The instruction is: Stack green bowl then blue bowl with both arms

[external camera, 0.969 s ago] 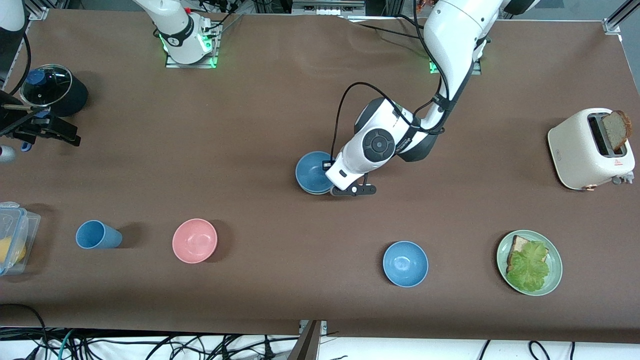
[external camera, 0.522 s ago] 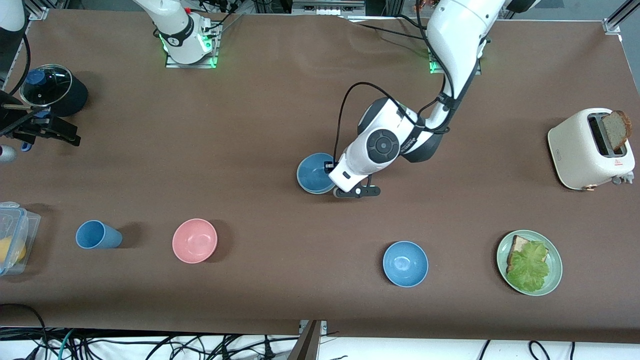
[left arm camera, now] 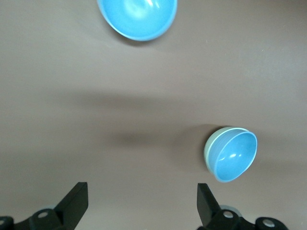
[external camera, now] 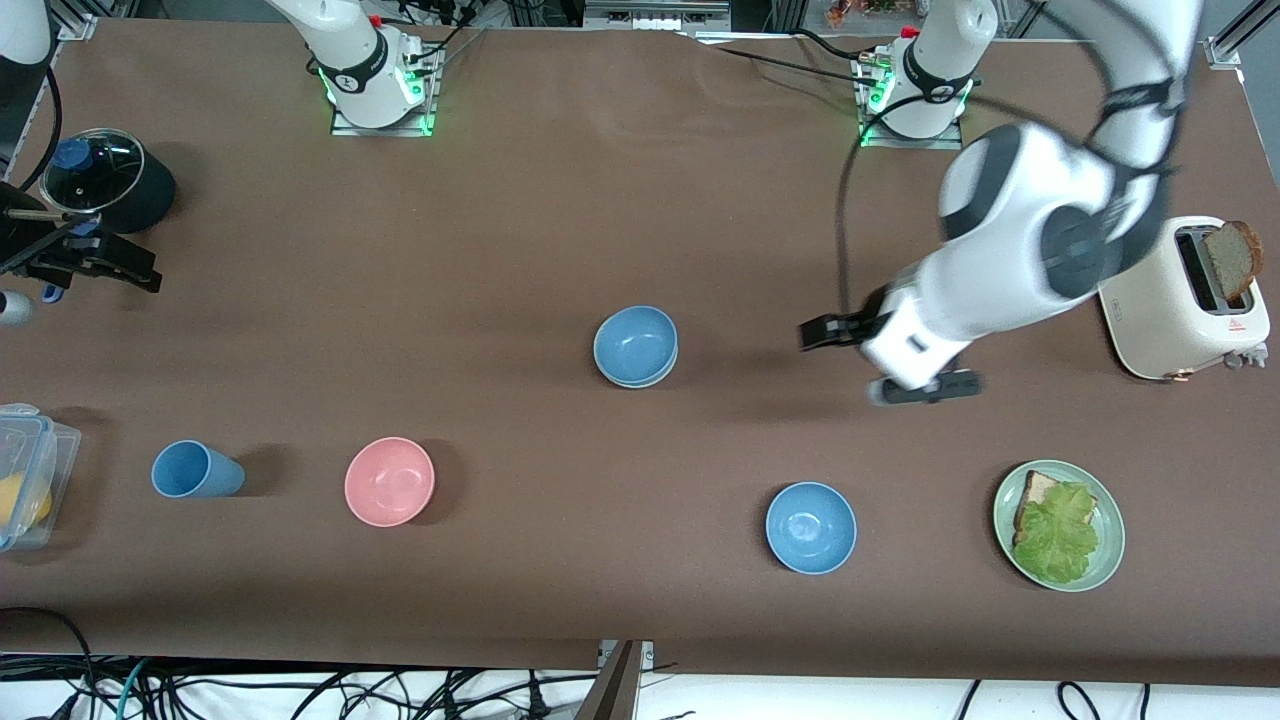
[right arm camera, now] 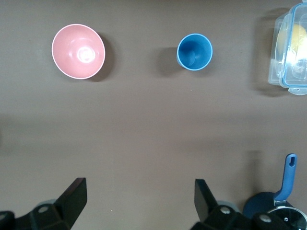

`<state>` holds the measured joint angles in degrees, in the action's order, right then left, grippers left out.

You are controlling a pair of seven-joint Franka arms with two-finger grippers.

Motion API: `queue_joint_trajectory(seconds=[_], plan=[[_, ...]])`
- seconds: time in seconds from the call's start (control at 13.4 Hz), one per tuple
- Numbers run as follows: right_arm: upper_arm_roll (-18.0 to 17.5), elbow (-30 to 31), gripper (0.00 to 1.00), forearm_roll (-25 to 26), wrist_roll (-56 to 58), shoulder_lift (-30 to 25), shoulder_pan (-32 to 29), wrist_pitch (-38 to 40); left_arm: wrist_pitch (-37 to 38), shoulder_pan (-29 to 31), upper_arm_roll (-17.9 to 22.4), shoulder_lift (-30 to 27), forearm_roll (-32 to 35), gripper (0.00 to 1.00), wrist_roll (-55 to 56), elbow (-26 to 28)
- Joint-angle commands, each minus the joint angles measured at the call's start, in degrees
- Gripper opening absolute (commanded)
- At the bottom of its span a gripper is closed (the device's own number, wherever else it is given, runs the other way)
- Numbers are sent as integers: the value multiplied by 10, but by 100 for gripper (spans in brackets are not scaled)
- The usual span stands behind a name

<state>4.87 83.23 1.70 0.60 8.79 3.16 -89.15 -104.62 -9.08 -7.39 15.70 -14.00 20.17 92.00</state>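
The dusty blue bowl (external camera: 636, 343) sits nested in the pale green bowl (external camera: 632, 383) at the middle of the table. In the left wrist view the blue bowl (left arm camera: 234, 156) shows with the green bowl's rim (left arm camera: 209, 152) around it. My left gripper (external camera: 826, 333) is open and empty, up over bare table between the stack and the toaster; the left wrist view (left arm camera: 142, 206) shows its fingers wide apart. My right gripper (external camera: 100, 262) is open and empty, and waits at the right arm's end of the table beside the pot, fingers apart in the right wrist view (right arm camera: 140, 201).
A brighter blue bowl (external camera: 811, 527) lies nearer the front camera than the stack. A pink bowl (external camera: 389, 481) and blue cup (external camera: 195, 470) stand toward the right arm's end. A green plate (external camera: 1108, 548) with bread and lettuce, a toaster (external camera: 1160, 310), a lidded pot (external camera: 100, 180) and a plastic box (external camera: 30, 480) are also here.
My left gripper has let go of the blue bowl and swung up and away toward the toaster. The blue bowl stays in the green bowl. The right arm has not moved.
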Motion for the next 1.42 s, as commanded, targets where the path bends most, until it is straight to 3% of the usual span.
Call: queue_joint_trajectory(seconds=[0.0, 0.15, 0.45, 1.34], plan=[[-8, 1, 99, 8, 8, -3, -8, 3, 39, 29, 1, -118, 59, 100, -57, 74], [-8, 1, 99, 8, 9, -3, -8, 3, 79, 28, 17, -163, 116, 100, -63, 75], [-8, 1, 99, 8, 9, -3, -8, 3, 121, 17, 71, -220, 147, 100, -82, 74], [-8, 1, 99, 8, 9, -3, -8, 3, 133, 23, 84, -211, 142, 100, -82, 64]])
